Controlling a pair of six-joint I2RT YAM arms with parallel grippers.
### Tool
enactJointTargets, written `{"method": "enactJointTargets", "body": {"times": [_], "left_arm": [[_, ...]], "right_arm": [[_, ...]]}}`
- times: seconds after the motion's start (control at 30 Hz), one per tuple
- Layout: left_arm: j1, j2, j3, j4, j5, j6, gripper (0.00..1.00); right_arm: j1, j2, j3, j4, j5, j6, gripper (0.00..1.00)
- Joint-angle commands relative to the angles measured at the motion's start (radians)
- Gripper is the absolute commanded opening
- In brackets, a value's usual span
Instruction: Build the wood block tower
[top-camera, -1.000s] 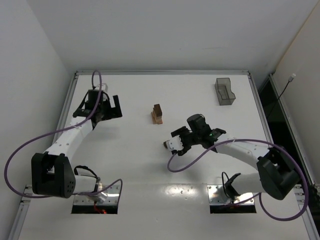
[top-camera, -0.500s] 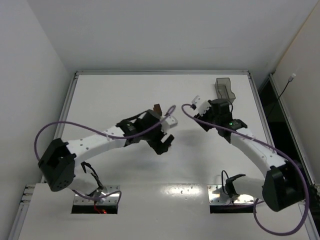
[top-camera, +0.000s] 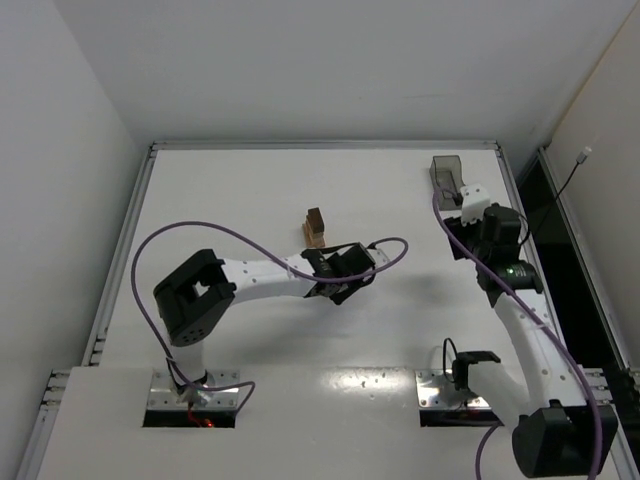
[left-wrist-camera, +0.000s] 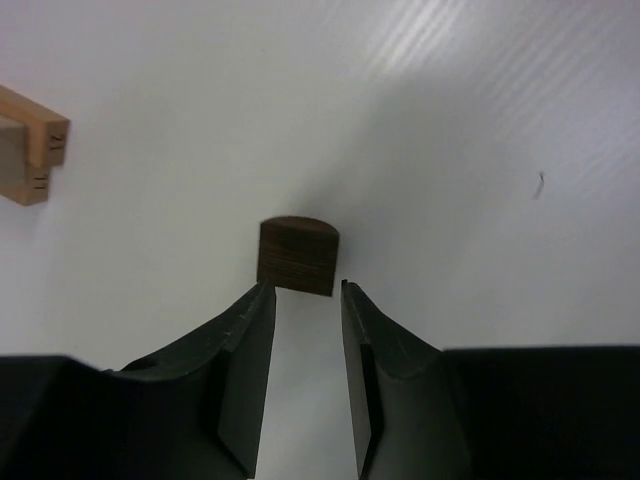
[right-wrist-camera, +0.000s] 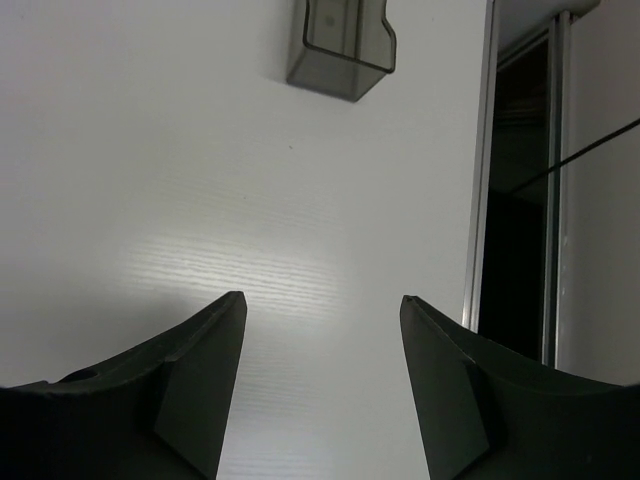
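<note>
The wood block tower (top-camera: 315, 228) stands mid-table as a short stack of light tan and dark brown pieces; its tan edge (left-wrist-camera: 25, 155) shows at the far left of the left wrist view. A dark brown block (left-wrist-camera: 298, 256) with a rounded top lies on the table. My left gripper (left-wrist-camera: 305, 290) points at it, jaws narrowed to a slim gap with nothing between them, the block just past the fingertips. From above, the left gripper (top-camera: 342, 285) sits just near-right of the tower. My right gripper (right-wrist-camera: 322, 300) is open and empty, at the back right (top-camera: 462, 195).
A clear grey plastic bin (right-wrist-camera: 342, 40) stands at the back right corner (top-camera: 445, 170), straight ahead of the right gripper. The table's right edge rail (right-wrist-camera: 478, 200) runs close beside the right fingers. Purple cables loop off both arms.
The left arm swung from the far left to the centre beside the tower and its jaws narrowed. The right arm moved from the centre to the back right, near the bin.
</note>
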Motion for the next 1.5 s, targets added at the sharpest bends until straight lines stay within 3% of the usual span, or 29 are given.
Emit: {"method": "enactJointTargets", "body": {"times": [0.0,0.73,1.47], "left_arm": [[-0.015,0.030,0.069,0.025,-0.158,-0.029,0.29],[-0.085,0.004,0.042,0.016,-0.137,-0.029,0.30],[-0.046,0.098,0.040,-0.002,-0.171,-0.069,0.33]], "right_arm": [[-0.036,-0.005,-0.019,-0.011,-0.030,0.051,0.60],[-0.219,0.117,0.008,-0.030,-0.206,0.051,0.60],[-0.310,0.179,0.063,-0.048,-0.299,0.060,0.60]]}}
